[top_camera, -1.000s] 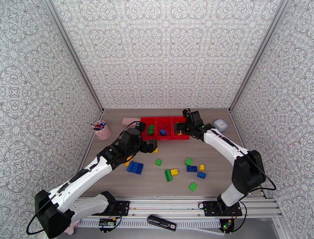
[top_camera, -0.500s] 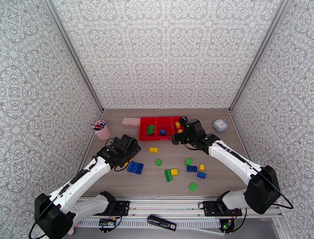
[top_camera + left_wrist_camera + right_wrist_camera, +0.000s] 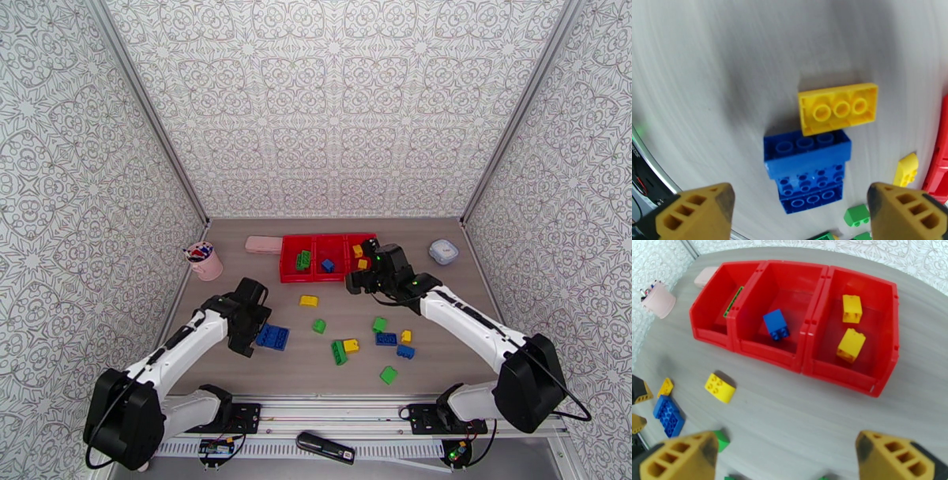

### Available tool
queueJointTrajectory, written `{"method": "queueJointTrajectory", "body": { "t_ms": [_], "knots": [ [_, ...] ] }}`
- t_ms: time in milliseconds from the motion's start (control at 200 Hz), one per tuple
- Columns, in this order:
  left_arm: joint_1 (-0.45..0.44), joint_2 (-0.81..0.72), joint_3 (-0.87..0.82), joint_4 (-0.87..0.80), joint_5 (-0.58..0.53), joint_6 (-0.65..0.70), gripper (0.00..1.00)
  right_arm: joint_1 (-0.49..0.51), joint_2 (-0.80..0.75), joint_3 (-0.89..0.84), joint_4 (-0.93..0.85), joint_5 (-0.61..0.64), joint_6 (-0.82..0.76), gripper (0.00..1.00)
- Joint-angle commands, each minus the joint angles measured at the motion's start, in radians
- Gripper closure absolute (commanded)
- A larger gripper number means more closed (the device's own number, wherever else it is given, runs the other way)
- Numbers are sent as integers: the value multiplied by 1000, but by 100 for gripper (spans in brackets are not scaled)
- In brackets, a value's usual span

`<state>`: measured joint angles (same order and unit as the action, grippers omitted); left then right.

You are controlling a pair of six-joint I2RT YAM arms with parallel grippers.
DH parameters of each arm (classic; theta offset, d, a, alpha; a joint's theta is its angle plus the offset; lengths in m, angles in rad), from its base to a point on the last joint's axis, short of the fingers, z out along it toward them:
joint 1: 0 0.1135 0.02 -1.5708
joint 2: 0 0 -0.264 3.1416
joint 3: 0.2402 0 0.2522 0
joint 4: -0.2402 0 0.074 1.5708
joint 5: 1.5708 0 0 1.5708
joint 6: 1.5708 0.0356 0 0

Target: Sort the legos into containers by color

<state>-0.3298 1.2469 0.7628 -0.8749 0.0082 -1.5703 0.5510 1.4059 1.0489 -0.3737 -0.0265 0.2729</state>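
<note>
two yellow legos (image 3: 851, 344) lie in the three o'clock bin (image 3: 845, 376); left gripper (image 3: 798, 199), jaws spread, hangs by a blue brick (image 3: 805, 158); right gripper (image 3: 786, 447) jaws spread too.

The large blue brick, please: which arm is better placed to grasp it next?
Left: the left gripper, open, hangs above the blue brick, while the right gripper sits near the red bins.

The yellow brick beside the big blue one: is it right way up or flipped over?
Flipped over. In the left wrist view the yellow brick shows its hollow underside, with three round tubes facing up and no studs.
</note>
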Motion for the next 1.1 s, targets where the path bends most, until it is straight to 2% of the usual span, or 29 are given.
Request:
{"method": "queueJointTrajectory", "body": {
  "t_ms": [0, 315, 545, 775, 890, 1095],
  "knots": [
    [26, 43, -5, 48, 60, 23, 8, 8, -7, -12, 19, 16, 11, 5],
    [64, 189, 52, 69, 84, 87, 11, 7, 11, -3, 22, 27, 14, 4],
    [83, 268, 90, 42, 114, 134, 21, 7, 23, 11, 16, 35, 19, 4],
    [89, 236, 99, 8, 86, 142, 39, 7, 23, 28, 1, 31, 21, 4],
    [84, 211, 108, -13, 80, 140, 43, 7, 21, 37, -15, 31, 13, 4],
    [52, 137, 180, -58, 6, 154, 46, 7, 3, 43, -27, 16, 5, 5]
  ]
}}
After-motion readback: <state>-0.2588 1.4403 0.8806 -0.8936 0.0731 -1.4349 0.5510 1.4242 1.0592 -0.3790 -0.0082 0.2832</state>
